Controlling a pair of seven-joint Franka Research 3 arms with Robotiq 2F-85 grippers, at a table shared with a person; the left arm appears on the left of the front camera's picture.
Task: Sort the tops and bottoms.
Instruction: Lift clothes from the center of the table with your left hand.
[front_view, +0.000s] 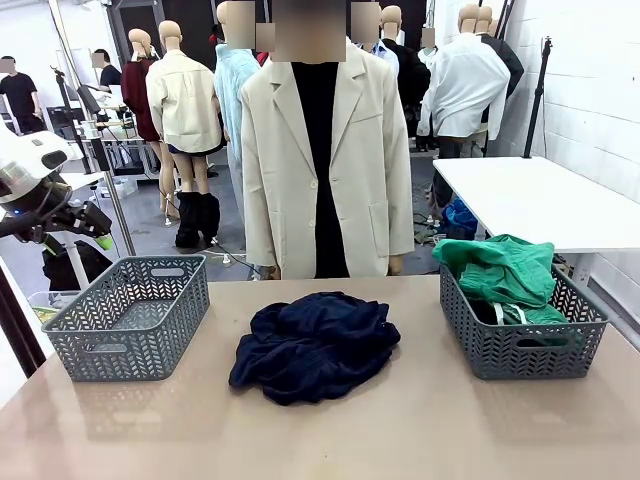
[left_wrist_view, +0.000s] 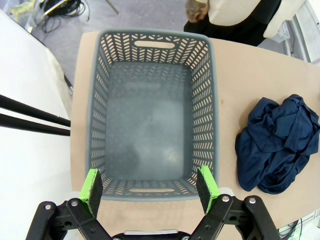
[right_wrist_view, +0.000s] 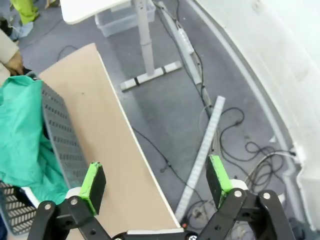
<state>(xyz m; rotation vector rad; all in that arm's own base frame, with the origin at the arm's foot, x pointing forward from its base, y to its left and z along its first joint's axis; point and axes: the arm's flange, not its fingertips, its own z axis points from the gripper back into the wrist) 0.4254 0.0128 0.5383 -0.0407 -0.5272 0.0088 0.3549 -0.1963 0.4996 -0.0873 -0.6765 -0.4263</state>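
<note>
Beige table (front_view: 420, 430) | navy garment (front_view: 315, 345) | grey floor (right_wrist_view: 200, 60) | left end effector (left_wrist_view: 148, 176), right end effector (right_wrist_view: 155, 169) apart

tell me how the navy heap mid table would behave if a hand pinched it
Probably floppy: the navy heap lies crumpled in soft folds, so it should drape and hang when lifted. Likely light for its bulk, as the cloth looks thin. It may be more than one garment, so a pinch could lift only part.
</note>
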